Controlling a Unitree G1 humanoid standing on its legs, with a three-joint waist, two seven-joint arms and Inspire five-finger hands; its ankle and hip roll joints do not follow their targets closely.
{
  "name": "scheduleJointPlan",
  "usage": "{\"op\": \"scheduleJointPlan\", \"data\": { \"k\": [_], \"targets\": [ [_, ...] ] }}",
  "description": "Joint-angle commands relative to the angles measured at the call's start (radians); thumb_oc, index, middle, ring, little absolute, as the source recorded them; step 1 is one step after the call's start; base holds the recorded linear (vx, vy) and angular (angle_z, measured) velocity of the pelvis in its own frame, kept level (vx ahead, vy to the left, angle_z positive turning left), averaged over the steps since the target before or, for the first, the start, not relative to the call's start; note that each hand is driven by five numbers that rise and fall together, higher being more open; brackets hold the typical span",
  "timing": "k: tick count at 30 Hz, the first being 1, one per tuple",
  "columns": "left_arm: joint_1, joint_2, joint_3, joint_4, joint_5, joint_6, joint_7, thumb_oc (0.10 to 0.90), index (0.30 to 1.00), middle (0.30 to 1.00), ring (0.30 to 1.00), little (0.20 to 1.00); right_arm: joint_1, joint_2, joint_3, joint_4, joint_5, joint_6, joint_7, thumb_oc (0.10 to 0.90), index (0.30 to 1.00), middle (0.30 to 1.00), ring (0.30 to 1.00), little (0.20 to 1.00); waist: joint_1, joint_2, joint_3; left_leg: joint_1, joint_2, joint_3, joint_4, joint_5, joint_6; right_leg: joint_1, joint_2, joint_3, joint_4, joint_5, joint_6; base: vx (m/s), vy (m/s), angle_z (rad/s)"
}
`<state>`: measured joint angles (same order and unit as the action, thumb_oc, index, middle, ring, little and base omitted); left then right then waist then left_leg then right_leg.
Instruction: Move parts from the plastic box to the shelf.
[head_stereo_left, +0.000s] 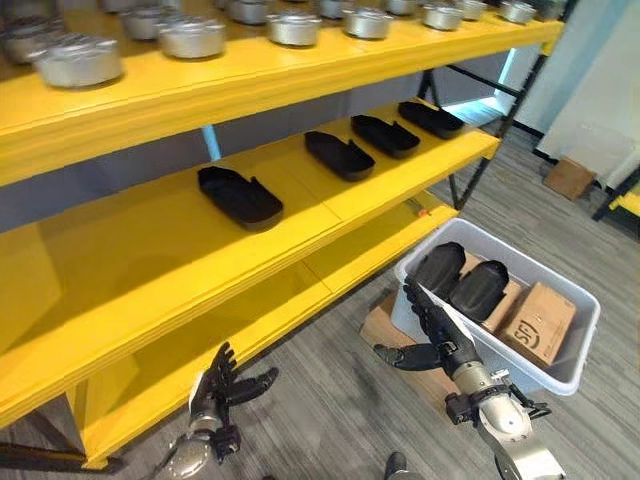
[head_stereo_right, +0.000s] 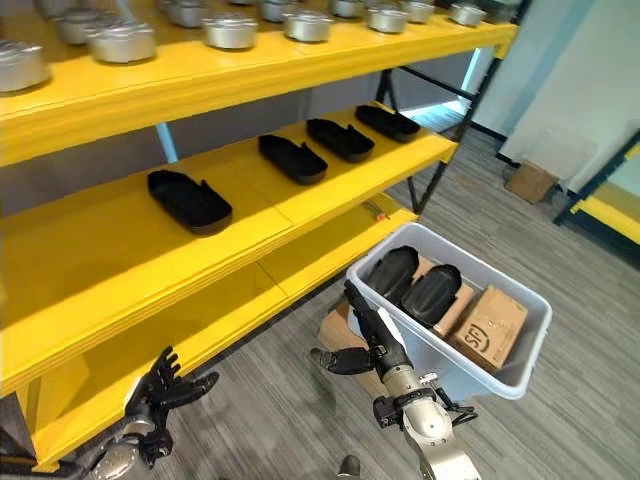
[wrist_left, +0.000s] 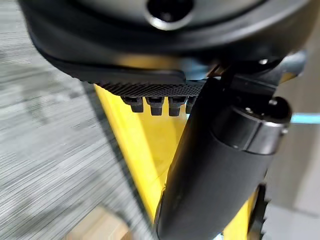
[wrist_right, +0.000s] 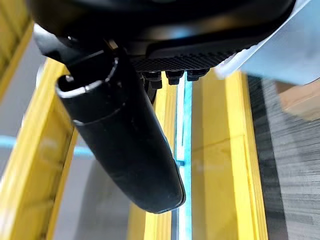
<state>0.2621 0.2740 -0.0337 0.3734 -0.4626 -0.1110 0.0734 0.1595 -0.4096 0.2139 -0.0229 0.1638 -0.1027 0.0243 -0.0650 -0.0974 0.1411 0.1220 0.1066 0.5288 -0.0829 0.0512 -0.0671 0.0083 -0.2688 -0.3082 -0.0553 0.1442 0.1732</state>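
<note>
Two black parts (head_stereo_left: 462, 280) lie in the plastic box (head_stereo_left: 574, 365); rigid, light shells, best gripped across the edges. Right hand (head_stereo_left: 437, 335) fingers extended, empty.

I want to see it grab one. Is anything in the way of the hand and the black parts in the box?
Nothing visible. The right hand is at the near wall of the box, and the black parts lie uncovered inside.
</note>
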Motion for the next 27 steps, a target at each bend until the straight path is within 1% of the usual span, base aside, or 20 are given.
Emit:
{"op": "scheduleJointPlan", "data": {
  "k": [1, 2, 4, 5, 8, 9, 12, 14, 15, 16, 17, 18, 19, 20, 22, 23, 24, 25, 26, 27],
  "targets": [
    [-0.067, 0.024, 0.02, -0.093, -0.003, -0.087, -0.029, 0.9, 1.0, 1.0, 1.0, 1.0, -0.069, 0.008, -0.076, -0.09, 0.05, -0.096, -0.006, 0.9, 1.0, 1.0, 1.0, 1.0, -0.018, -0.002, -0.031, 0.056, 0.053, -0.143, 0.003, -0.088, 0.011, -0.059, -0.06, -0.001, 0.036, 0.13, 0.052, 0.05, -0.066, -0.1],
    [-0.067, 0.024, 0.02, -0.093, -0.003, -0.087, -0.029, 0.9, 1.0, 1.0, 1.0, 1.0, -0.069, 0.007, -0.076, -0.09, 0.05, -0.096, -0.006, 0.9, 1.0, 1.0, 1.0, 1.0, -0.018, -0.001, -0.031, 0.056, 0.053, -0.143, 0.003, -0.088, 0.011, -0.059, -0.06, -0.002, 0.036, 0.13, 0.052, 0.06, -0.098, -0.04],
    [-0.075, 0.019, 0.015, -0.083, -0.009, -0.088, -0.032, 0.9, 1.0, 1.0, 1.0, 1.0, -0.068, 0.008, -0.083, -0.087, 0.051, -0.1, -0.014, 0.9, 1.0, 1.0, 1.0, 1.0, -0.029, 0.011, -0.031, 0.059, 0.067, -0.139, 0.008, -0.082, 0.002, -0.059, -0.052, 0.0, 0.043, 0.112, 0.045, 0.06, -0.109, -0.07],
    [-0.084, 0.014, 0.009, -0.085, -0.026, -0.091, -0.032, 0.9, 1.0, 1.0, 1.0, 1.0, -0.065, 0.008, -0.089, -0.092, 0.054, -0.105, -0.021, 0.9, 1.0, 1.0, 1.0, 1.0, -0.039, 0.027, -0.029, 0.059, 0.084, -0.129, 0.024, -0.081, -0.008, -0.068, -0.044, 0.006, 0.068, 0.079, 0.037, 0.07, -0.132, -0.05],
    [-0.097, 0.017, -0.002, -0.092, -0.023, -0.094, -0.031, 0.9, 1.0, 1.0, 1.0, 1.0, -0.066, 0.005, -0.101, -0.1, 0.061, -0.112, -0.026, 0.9, 1.0, 1.0, 1.0, 1.0, -0.047, 0.04, -0.017, 0.038, 0.103, -0.129, 0.074, -0.091, -0.014, -0.084, -0.038, 0.015, 0.097, 0.053, 0.024, 0.01, -0.105, -0.1],
    [-0.121, 0.018, -0.022, -0.087, -0.028, -0.099, -0.027, 0.9, 1.0, 1.0, 1.0, 1.0, -0.07, -0.002, -0.107, -0.1, 0.061, -0.118, -0.033, 0.9, 1.0, 1.0, 1.0, 1.0, -0.06, 0.056, 0.007, 0.015, 0.123, -0.131, 0.139, -0.105, -0.022, -0.107, -0.035, 0.028, 0.144, 0.019, 0.013, -0.03, -0.097, -0.17],
    [-0.157, 0.013, -0.05, -0.084, -0.038, -0.106, -0.017, 0.9, 1.0, 1.0, 1.0, 1.0, -0.086, -0.008, -0.11, -0.102, 0.048, -0.123, -0.053, 0.9, 1.0, 1.0, 1.0, 1.0, -0.081, 0.087, 0.033, 0.005, 0.141, -0.12, 0.176, -0.11, -0.03, -0.167, -0.037, 0.06, 0.24, -0.026, -0.001, -0.01, -0.088, -0.14],
    [-0.164, 0.013, -0.059, -0.087, -0.037, -0.108, -0.015, 0.9, 1.0, 1.0, 1.0, 1.0, -0.086, -0.009, -0.112, -0.108, 0.051, -0.126, -0.056, 0.9, 1.0, 1.0, 1.0, 1.0, -0.086, 0.093, 0.038, 0.004, 0.146, -0.117, 0.187, -0.111, -0.032, -0.181, -0.032, 0.07, 0.266, -0.044, -0.007, 0.02, -0.112, -0.08],
    [-0.173, 0.019, -0.068, -0.1, -0.034, -0.11, -0.008, 0.9, 1.0, 1.0, 1.0, 1.0, -0.077, -0.017, -0.122, -0.118, 0.047, -0.132, -0.062, 0.9, 1.0, 1.0, 1.0, 1.0, -0.1, 0.104, 0.05, -0.028, 0.186, -0.127, 0.261, -0.087, -0.045, -0.205, -0.004, 0.089, 0.315, -0.094, -0.033, 0.09, -0.184, -0.1],
    [-0.175, 0.026, -0.073, -0.112, -0.031, -0.112, -0.007, 0.9, 1.0, 1.0, 1.0, 1.0, -0.075, -0.018, -0.12, -0.12, 0.043, -0.133, -0.068, 0.9, 1.0, 1.0, 1.0, 1.0, -0.098, 0.108, 0.058, -0.038, 0.207, -0.155, 0.318, -0.064, -0.054, -0.199, 0.021, 0.109, 0.334, -0.133, -0.044, 0.03, -0.215, -0.11],
    [-0.176, 0.027, -0.072, -0.113, -0.031, -0.112, -0.006, 0.9, 1.0, 1.0, 1.0, 1.0, -0.076, -0.018, -0.119, -0.121, 0.042, -0.133, -0.069, 0.9, 1.0, 1.0, 1.0, 1.0, -0.098, 0.106, 0.06, -0.049, 0.213, -0.144, 0.321, -0.048, -0.047, -0.206, 0.025, 0.102, 0.328, -0.117, -0.058, -0.05, -0.269, -0.19],
    [-0.192, 0.033, -0.075, -0.132, -0.052, -0.119, 0.007, 0.9, 1.0, 1.0, 1.0, 1.0, -0.096, -0.027, -0.112, -0.123, 0.035, -0.143, -0.092, 0.9, 1.0, 1.0, 1.0, 1.0, -0.075, 0.101, 0.098, -0.133, 0.248, -0.25, 0.457, 0.055, -0.049, -0.229, 0.077, 0.121, 0.376, -0.161, -0.101, -0.12, -0.317, -0.36],
    [-0.196, 0.032, -0.076, -0.138, -0.048, -0.118, 0.015, 0.9, 1.0, 1.0, 1.0, 1.0, -0.099, -0.027, -0.116, -0.13, 0.045, -0.147, -0.094, 0.9, 1.0, 1.0, 1.0, 1.0, -0.063, 0.092, 0.117, -0.164, 0.242, -0.299, 0.53, 0.066, -0.043, -0.227, 0.093, 0.133, 0.399, -0.18, -0.122, -0.05, -0.35, -0.71],
    [-0.197, 0.032, -0.077, -0.147, -0.041, -0.118, 0.022, 0.9, 1.0, 1.0, 1.0, 1.0, -0.102, -0.036, -0.113, -0.135, 0.04, -0.148, -0.093, 0.9, 1.0, 1.0, 1.0, 1.0, -0.055, 0.086, 0.13, -0.188, 0.213, -0.337, 0.586, 0.052, -0.034, -0.23, 0.103, 0.145, 0.412, -0.191, -0.136, 0.01, -0.193, -0.76],
    [-0.207, 0.022, -0.09, -0.156, -0.052, -0.115, 0.031, 0.9, 1.0, 1.0, 1.0, 1.0, -0.121, -0.041, -0.101, -0.122, 0.035, -0.142, -0.107, 0.9, 1.0, 1.0, 1.0, 1.0, -0.028, 0.074, 0.172, -0.311, 0.098, -0.424, 0.615, -0.034, -0.005, -0.233, 0.119, 0.179, 0.434, -0.204, -0.142, 0.01, -0.108, -0.61],
    [-0.213, 0.017, -0.089, -0.151, -0.06, -0.115, 0.033, 0.9, 1.0, 1.0, 1.0, 1.0, -0.137, -0.041, -0.094, -0.107, 0.034, -0.141, -0.111, 0.9, 1.0, 1.0, 1.0, 1.0, -0.024, 0.07, 0.187, -0.352, 0.087, -0.444, 0.576, -0.06, 0.008, -0.231, 0.136, 0.196, 0.445, -0.215, -0.141, 0.01, -0.041, -0.29],
    [-0.214, 0.017, -0.089, -0.151, -0.06, -0.115, 0.033, 0.9, 1.0, 1.0, 1.0, 1.0, -0.139, -0.041, -0.094, -0.107, 0.034, -0.141, -0.111, 0.9, 1.0, 1.0, 1.0, 1.0, -0.024, 0.07, 0.186, -0.353, 0.086, -0.443, 0.573, -0.057, 0.009, -0.233, 0.135, 0.197, 0.443, -0.212, -0.141, 0.12, 0.046, -0.3],
    [-0.217, 0.012, -0.09, -0.153, -0.071, -0.124, 0.041, 0.9, 1.0, 1.0, 1.0, 1.0, -0.177, -0.039, -0.064, -0.089, 0.03, -0.143, -0.12, 0.9, 1.0, 1.0, 1.0, 1.0, 0.003, 0.068, 0.212, -0.401, 0.085, -0.499, 0.464, -0.015, 0.008, -0.223, 0.168, 0.237, 0.464, -0.227, -0.142, 0.17, 0.117, -0.53],
    [-0.216, 0.008, -0.085, -0.149, -0.07, -0.128, 0.049, 0.9, 1.0, 1.0, 1.0, 1.0, -0.199, -0.031, -0.042, -0.066, 0.026, -0.147, -0.125, 0.9, 1.0, 1.0, 1.0, 1.0, 0.03, 0.075, 0.222, -0.413, 0.077, -0.567, 0.367, 0.058, -0.006, -0.212, 0.196, 0.269, 0.466, -0.236, -0.141, 0.28, 0.151, -0.74],
    [-0.213, 0.004, -0.078, -0.145, -0.071, -0.13, 0.051, 0.9, 1.0, 1.0, 1.0, 1.0, -0.208, -0.026, -0.034, -0.063, 0.031, -0.15, -0.124, 0.9, 1.0, 1.0, 1.0, 1.0, 0.043, 0.08, 0.218, -0.411, 0.088, -0.612, 0.294, 0.102, -0.016, -0.203, 0.216, 0.291, 0.465, -0.24, -0.14, 0.29, 0.153, -1.2]
  ]
}}
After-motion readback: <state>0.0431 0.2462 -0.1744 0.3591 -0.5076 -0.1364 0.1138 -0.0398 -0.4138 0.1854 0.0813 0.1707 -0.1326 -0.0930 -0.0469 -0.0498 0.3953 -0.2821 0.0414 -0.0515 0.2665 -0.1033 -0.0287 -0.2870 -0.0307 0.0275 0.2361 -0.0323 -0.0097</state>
